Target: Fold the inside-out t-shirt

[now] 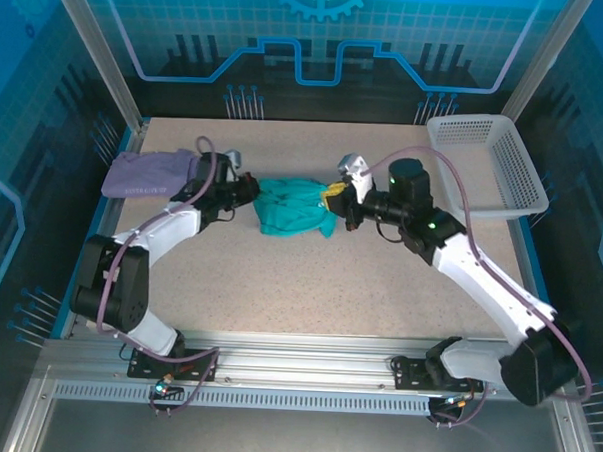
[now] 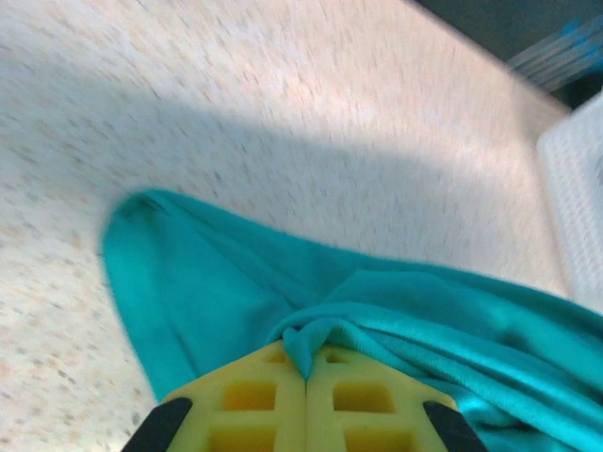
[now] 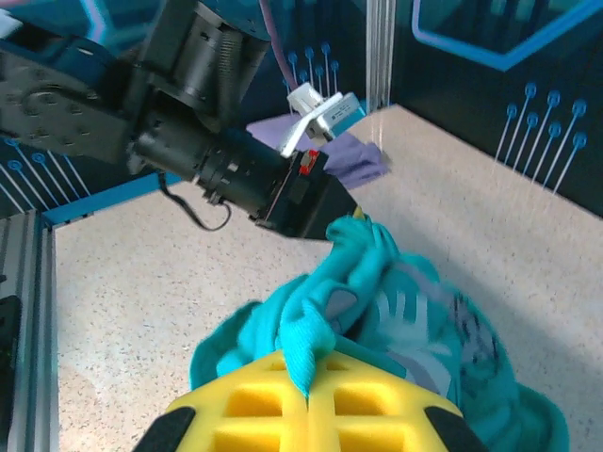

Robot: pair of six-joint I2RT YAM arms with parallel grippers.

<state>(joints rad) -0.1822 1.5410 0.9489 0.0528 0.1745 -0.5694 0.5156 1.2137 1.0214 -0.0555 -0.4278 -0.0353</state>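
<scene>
**Both grippers pinch the bunched tee, before the left takes a new hold**

Left gripper (image 2: 306,363) is closed on a ridge of teal cloth, its yellow pads meeting with the fabric nipped between them. Right gripper (image 3: 308,377) is likewise clamped on a peak of the same cloth. The inside-out t-shirt (image 1: 294,208) hangs bunched in the air above the table (image 1: 329,287), just above the centre of the top view, with one gripper at its left end and the other at its right.

By my reading, this is the opening step: the shirt has been taken at two points but is not yet laid flat, and no fold is made. The next move probably calls for opening the left gripper and taking a new hold with it. The right gripper should stay shut meanwhile, so that its pinch never slips off its thin bite of cloth.

Counted:
- two arms, each with one gripper
- one teal t-shirt
- one lavender garment (image 1: 149,174), upper left of the table
- one white basket (image 1: 524,171), upper right
</scene>
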